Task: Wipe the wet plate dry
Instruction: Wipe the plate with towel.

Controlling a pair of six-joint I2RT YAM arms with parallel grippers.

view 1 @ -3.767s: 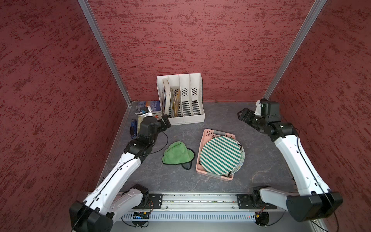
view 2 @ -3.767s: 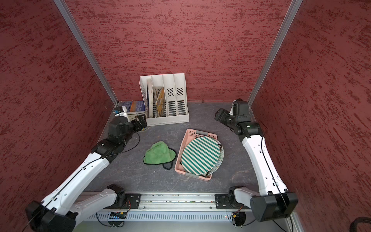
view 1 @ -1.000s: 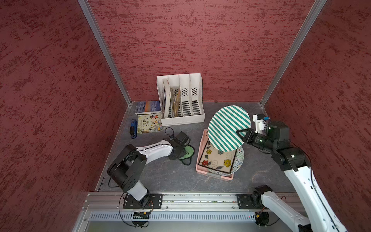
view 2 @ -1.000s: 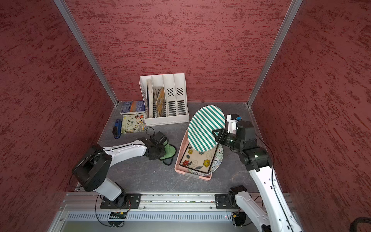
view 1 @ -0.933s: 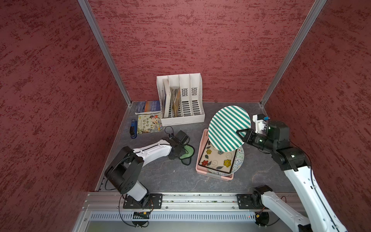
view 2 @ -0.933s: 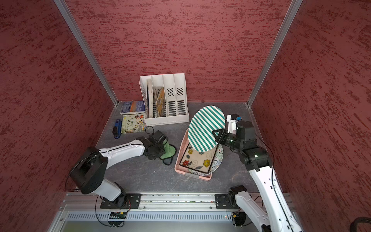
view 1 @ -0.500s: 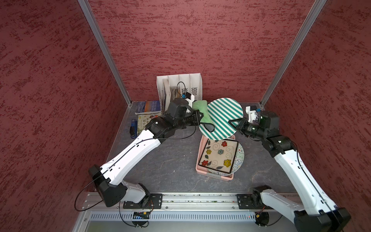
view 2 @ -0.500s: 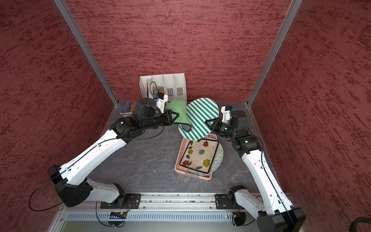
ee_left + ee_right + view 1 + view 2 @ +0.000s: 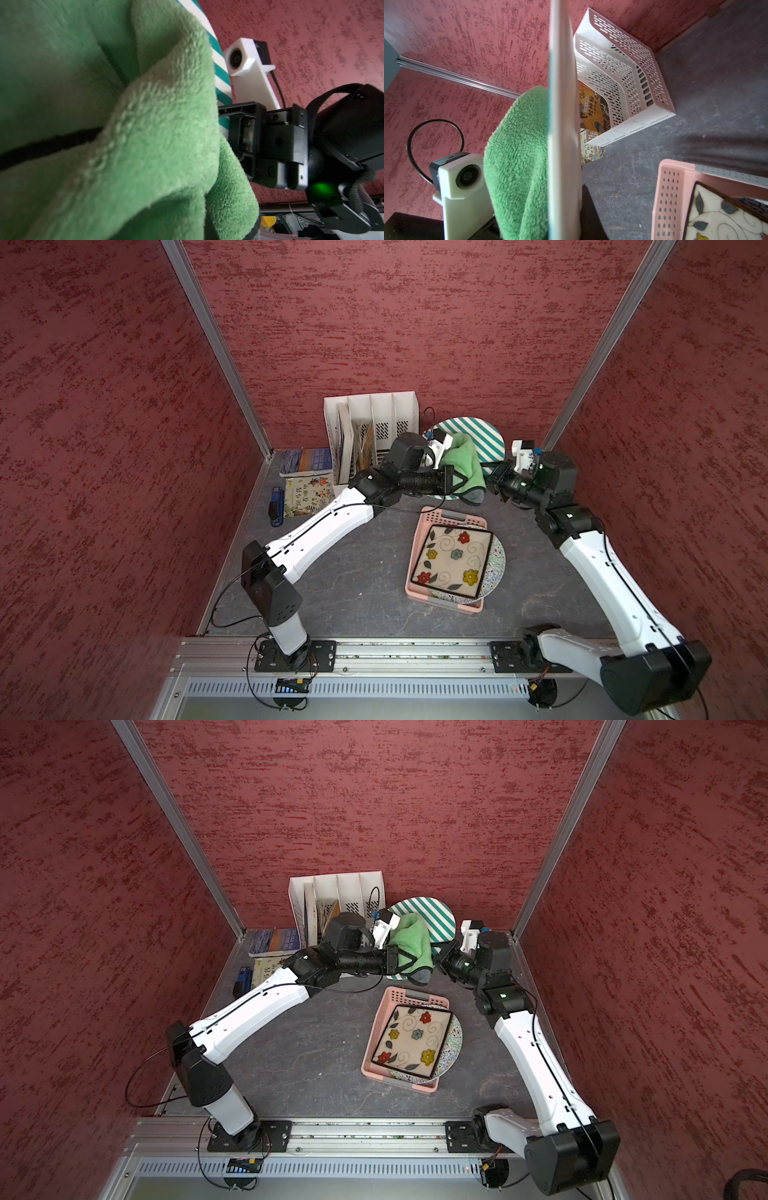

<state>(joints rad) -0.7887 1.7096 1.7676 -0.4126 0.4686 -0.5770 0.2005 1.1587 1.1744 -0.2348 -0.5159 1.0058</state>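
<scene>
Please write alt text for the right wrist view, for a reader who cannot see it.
A plate seen edge-on, with a green cloth pressed against one face. Behind stand a white file rack and a pink basket holding a flowered dish.

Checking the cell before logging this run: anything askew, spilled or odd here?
Only the pink basket: a round patterned plate under the square floral plate overhangs its rim. Nothing spilled or broken shows.
</scene>
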